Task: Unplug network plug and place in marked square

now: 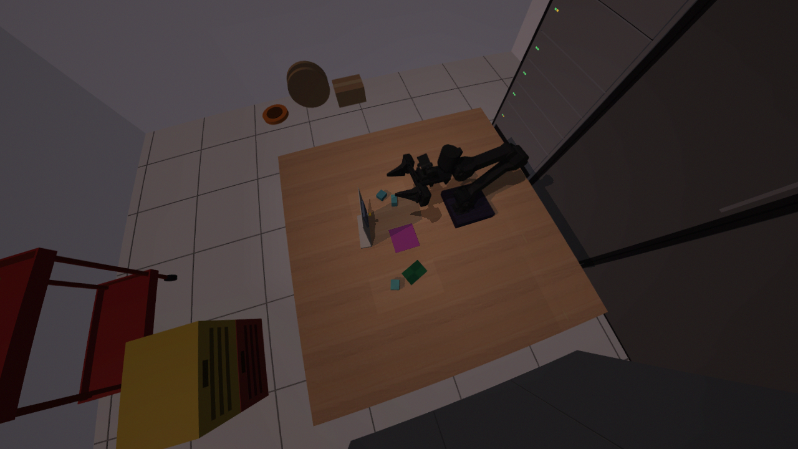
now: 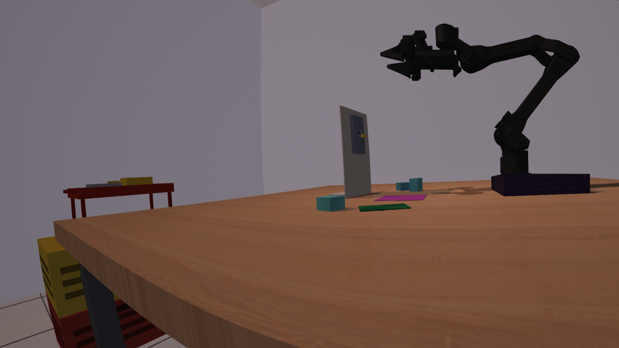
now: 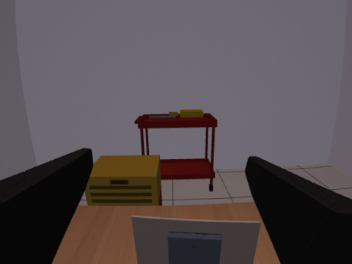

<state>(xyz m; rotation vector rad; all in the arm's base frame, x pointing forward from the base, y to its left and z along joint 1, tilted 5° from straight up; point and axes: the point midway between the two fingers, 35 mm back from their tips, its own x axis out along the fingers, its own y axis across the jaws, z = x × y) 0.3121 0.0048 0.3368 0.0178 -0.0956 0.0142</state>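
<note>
The upright panel (image 2: 355, 173) (image 3: 152, 238) stands on the table (image 1: 446, 346) (image 2: 302, 259) and carries a blue-grey socket block (image 2: 357, 148) (image 3: 194, 251). A small plug with a yellow part (image 2: 362, 136) (image 1: 370, 213) sticks out of the block on the robot's side; it is too small to make out its tab, and it is out of the wrist view. A magenta square (image 1: 404, 238) (image 2: 401, 198) and a green square (image 1: 414, 272) (image 2: 384, 207) lie flat on the table. My gripper (image 1: 392, 184) (image 2: 384, 60) (image 3: 171, 160) is open and empty, level, high above the table, higher than the panel and on its robot side.
Two teal blocks (image 1: 381, 194) (image 1: 393, 200) lie near the panel on the robot's side. Another teal block (image 1: 394, 284) (image 2: 330, 203) lies beside the green square. A red cart (image 2: 121, 190) (image 3: 177, 122) and yellow crate (image 1: 161, 379) (image 3: 126, 166) stand beyond the table.
</note>
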